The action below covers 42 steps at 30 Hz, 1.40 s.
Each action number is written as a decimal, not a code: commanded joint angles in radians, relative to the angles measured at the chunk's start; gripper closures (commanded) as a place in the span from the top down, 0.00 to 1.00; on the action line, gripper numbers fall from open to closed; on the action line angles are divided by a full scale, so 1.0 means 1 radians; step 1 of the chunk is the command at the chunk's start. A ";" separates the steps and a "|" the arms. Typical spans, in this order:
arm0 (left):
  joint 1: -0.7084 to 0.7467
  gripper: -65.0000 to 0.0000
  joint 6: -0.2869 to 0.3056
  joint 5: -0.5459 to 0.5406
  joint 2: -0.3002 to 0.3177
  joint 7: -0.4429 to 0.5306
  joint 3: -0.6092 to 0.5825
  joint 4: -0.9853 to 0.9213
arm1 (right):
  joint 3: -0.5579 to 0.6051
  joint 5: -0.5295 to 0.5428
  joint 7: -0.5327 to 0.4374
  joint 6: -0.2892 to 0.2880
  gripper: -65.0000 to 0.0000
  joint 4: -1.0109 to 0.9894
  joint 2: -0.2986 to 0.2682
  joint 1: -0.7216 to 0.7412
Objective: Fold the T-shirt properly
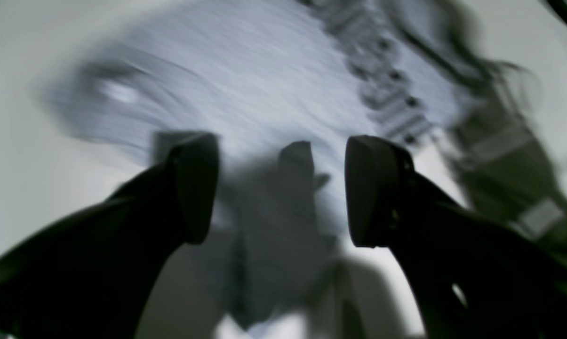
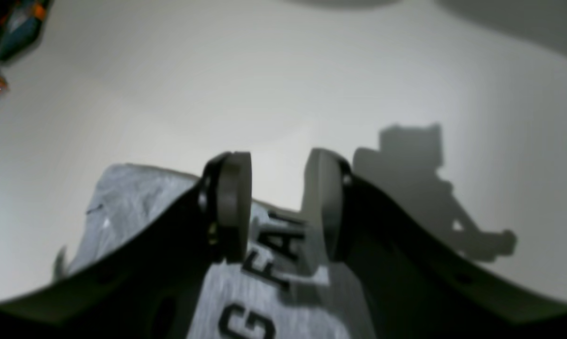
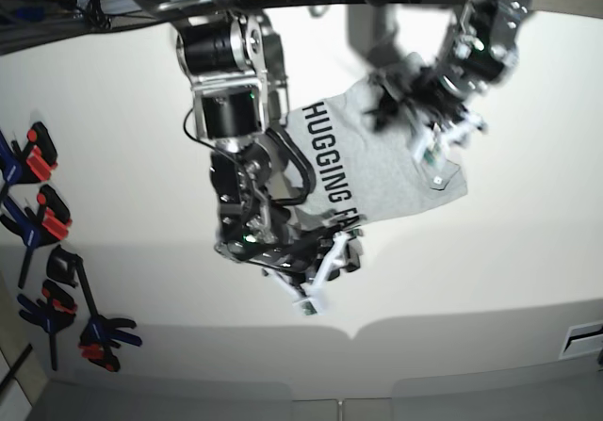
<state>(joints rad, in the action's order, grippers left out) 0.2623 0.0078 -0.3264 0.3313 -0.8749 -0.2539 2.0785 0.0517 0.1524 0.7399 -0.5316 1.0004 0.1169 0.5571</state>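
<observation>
Left wrist view: left gripper point(image 1: 282, 188) is hanging wide open over the blurred T-shirt point(image 1: 245, 89), holding nothing.

Right wrist view: right gripper point(image 2: 276, 207) is sitting narrowly parted at the lettered edge; cloth could slip free.

Base view: both arms are reaching down over the shirt lying on the table point(image 3: 528, 251).

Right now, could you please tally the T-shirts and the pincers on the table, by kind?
T-shirt: 1, grey with black lettering
Pincers: 4, the hand clamps along the left edge
Total: 5
</observation>
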 commanded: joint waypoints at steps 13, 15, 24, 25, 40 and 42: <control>-0.078 0.60 0.081 0.234 -0.078 0.127 0.005 -0.440 | 0.014 -0.123 -0.051 0.095 0.34 -0.237 -0.006 0.011; -0.106 0.60 0.050 0.297 -0.049 0.132 0.005 -0.466 | 0.014 -0.117 -0.017 0.095 0.34 -0.235 -0.017 -0.002; -0.230 0.60 -0.008 0.326 0.076 0.165 0.004 -0.584 | 0.014 -0.009 0.063 0.085 0.34 -0.035 -0.042 -0.207; -0.242 0.60 -0.008 0.325 0.080 0.166 0.004 -0.607 | 0.014 0.001 0.066 0.082 0.34 0.003 -0.042 -0.244; -0.266 0.60 -0.007 0.340 0.084 0.130 0.004 -0.656 | 0.014 0.109 0.113 0.060 0.34 0.485 -0.045 -0.641; -0.265 0.61 -0.008 0.380 0.088 0.121 0.004 -0.639 | 0.013 0.109 0.113 0.060 0.34 0.517 -0.045 -0.640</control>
<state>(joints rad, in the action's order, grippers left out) -0.0105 0.0044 0.0303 0.3996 -0.6655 -0.2501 1.4460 0.0639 0.2752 0.8436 -0.4755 1.5051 0.0742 -0.0891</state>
